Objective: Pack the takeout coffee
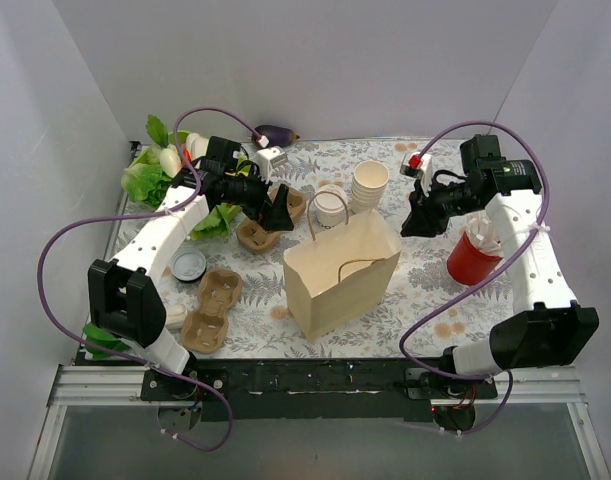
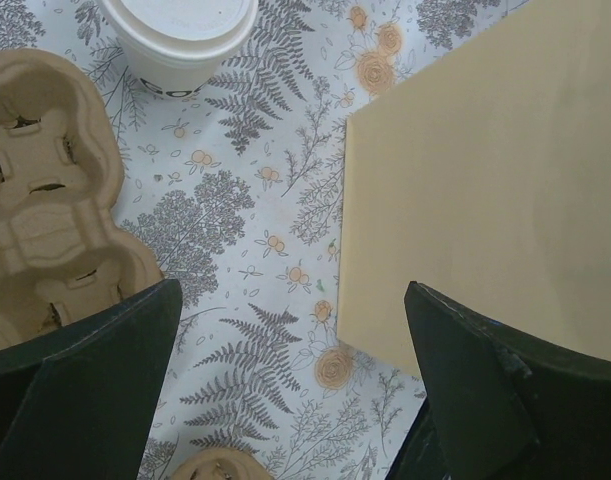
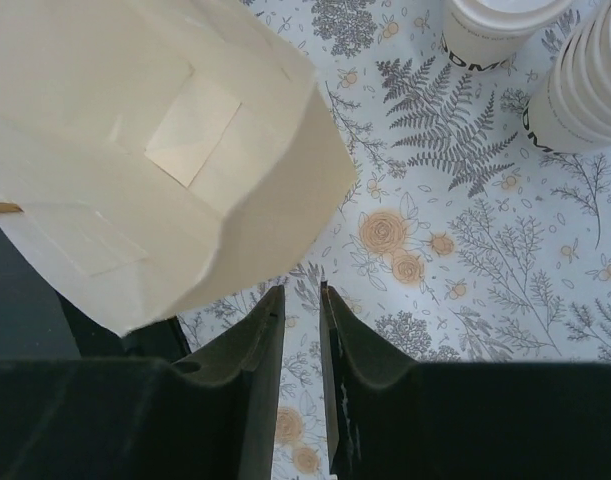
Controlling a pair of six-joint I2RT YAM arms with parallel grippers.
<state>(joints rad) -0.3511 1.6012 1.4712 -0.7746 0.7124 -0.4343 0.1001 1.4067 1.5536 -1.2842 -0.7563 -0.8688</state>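
One paper bag beside takeout coffee

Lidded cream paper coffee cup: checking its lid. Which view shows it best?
Left wrist: the lidded cream paper cup is close, lid on. Top external shows it small, behind the handle of the tan paper bag; right wrist crops it at the top edge.

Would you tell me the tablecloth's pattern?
The tablecloth shows grey ferns and orange flowers on white; left wrist view.
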